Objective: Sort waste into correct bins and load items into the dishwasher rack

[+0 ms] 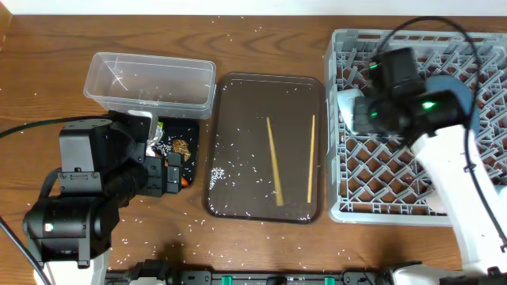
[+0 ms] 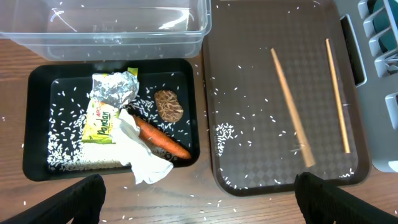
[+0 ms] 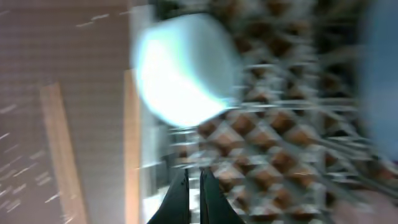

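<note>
In the left wrist view the left hand (image 2: 199, 186) is spread as wide as it goes and holds nothing. Its dark fingers (image 2: 74, 199) show at the two bottom corners of the frame, above the tabletop (image 2: 205, 205).

The black tray (image 2: 37, 124) at centre left holds all four pieces of waste among scattered rice (image 2: 68, 155):
- The wrapper (image 2: 109, 102) lies near the tray's middle.
- The brown lump (image 2: 168, 104) is just right of the wrapper.
- The carrot (image 2: 163, 139) lies slanted below the lump.
- The tissue (image 2: 140, 158) touches the carrot and drapes over the tray's lower rim.

The tub (image 2: 106, 28) stands just above the black tray, with a few grains inside. To the right, the brown tray (image 2: 249, 74) carries the two chopsticks (image 2: 292, 109). They lie apart from each other, the left one more tilted.

Overhead, the rack (image 1: 396, 190) fills the right side of the frame with the right arm over it. The bowl (image 1: 347, 103) sits in the rack by its left edge.

The right wrist view is blurred. The right hand (image 3: 194, 196) is at bottom centre with its fingers pressed together and nothing between them. It is over the rack's left edge, below the bowl in the frame.
</note>
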You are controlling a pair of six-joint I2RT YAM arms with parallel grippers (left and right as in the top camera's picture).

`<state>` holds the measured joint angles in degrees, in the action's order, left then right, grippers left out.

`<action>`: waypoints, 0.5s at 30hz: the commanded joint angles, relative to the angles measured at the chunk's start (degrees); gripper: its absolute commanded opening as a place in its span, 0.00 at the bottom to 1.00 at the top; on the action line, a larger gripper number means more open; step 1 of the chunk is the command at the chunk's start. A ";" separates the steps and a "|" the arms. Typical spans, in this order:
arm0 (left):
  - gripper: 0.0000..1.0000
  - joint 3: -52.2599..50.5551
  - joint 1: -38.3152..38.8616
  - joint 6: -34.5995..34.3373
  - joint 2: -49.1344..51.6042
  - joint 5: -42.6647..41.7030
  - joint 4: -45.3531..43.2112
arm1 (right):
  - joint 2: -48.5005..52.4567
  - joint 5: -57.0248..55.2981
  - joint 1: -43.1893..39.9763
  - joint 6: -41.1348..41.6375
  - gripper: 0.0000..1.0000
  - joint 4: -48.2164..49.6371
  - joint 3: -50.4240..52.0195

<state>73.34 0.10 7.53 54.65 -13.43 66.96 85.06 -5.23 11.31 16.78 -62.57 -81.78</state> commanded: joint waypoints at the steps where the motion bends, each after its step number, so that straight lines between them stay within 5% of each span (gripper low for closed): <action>1: 0.98 0.87 -0.20 0.37 0.02 -0.66 0.09 | 2.08 -2.08 -5.84 -5.84 0.01 -0.81 1.49; 8: 0.98 0.87 -0.20 0.37 0.02 -0.66 0.09 | 3.10 27.08 -2.56 -14.64 0.03 -1.25 1.64; 15: 0.98 0.87 -0.20 0.37 0.02 -0.66 0.09 | 5.64 23.10 13.84 -2.62 0.59 5.99 1.66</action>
<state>73.34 0.10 7.53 54.65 -13.43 66.96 88.95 17.02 19.86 8.43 -57.91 -80.25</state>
